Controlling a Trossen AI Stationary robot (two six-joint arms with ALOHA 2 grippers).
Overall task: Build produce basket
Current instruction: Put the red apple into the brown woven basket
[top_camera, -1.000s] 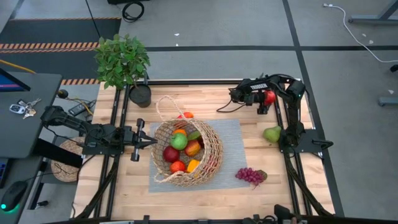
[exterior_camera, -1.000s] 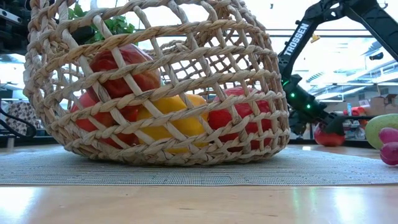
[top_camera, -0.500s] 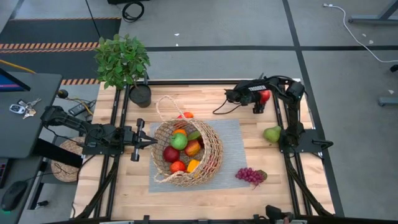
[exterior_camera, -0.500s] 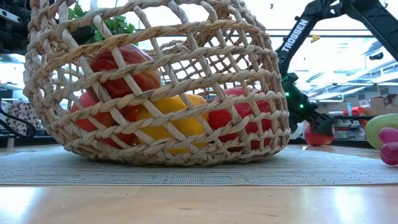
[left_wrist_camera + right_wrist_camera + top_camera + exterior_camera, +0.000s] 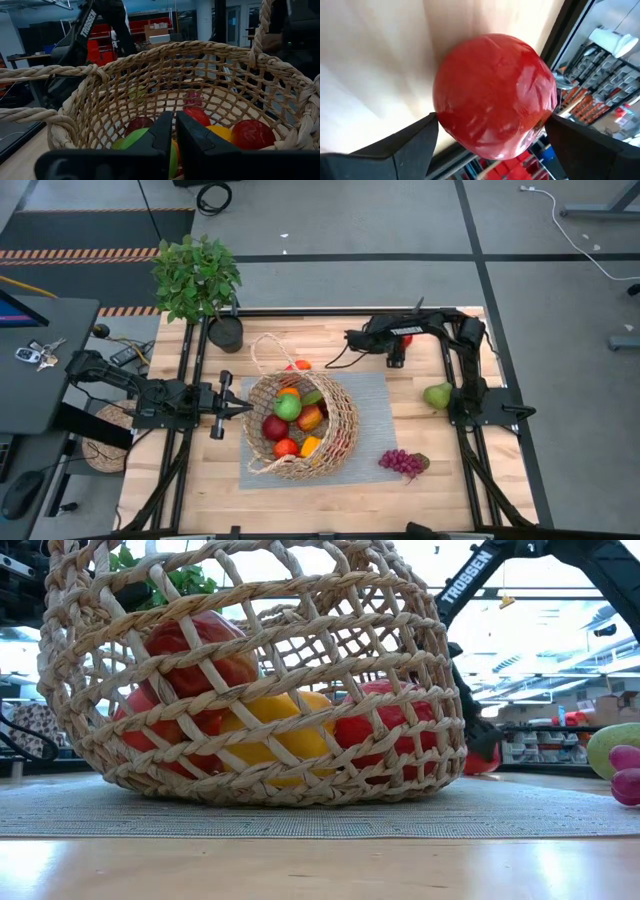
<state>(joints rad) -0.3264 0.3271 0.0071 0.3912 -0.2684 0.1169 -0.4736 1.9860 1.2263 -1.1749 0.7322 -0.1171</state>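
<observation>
High view: basket [image 5: 300, 425] sits on a grey mat [image 5: 375, 395] at table centre, mouth tipped up toward the camera, thin handle loop at its 11 o'clock. Inside: green apple [image 5: 288, 407], red apple [image 5: 275, 427], orange and yellow pieces. A small orange piece [image 5: 300, 365] lies on the wood just beyond the handle. Right gripper [image 5: 402, 340] is at 1 o'clock from the basket, near the table's far edge, fingers clamped on a red fruit [image 5: 405, 339]. Green pear [image 5: 437, 395] lies at 3 o'clock from the basket, beside the right arm's base; purple grapes [image 5: 402, 463] at 4 o'clock, partly on the mat. Left gripper [image 5: 245, 408] points at the basket rim from 9 o'clock. Potted plant [image 5: 196, 277] stands at the far left corner.

Low view: basket wall [image 5: 250, 670] fills the frame, red and yellow produce showing through the weave. The red fruit [image 5: 482, 762] hangs just past the basket's right side, under the right arm.

Left wrist view: fingers [image 5: 161, 137] pressed together, nothing between them, aimed into the basket [image 5: 210, 65].

Right wrist view: fingers [image 5: 415, 145] grip the red fruit [image 5: 495, 95] on both sides, above the wooden tabletop.
</observation>
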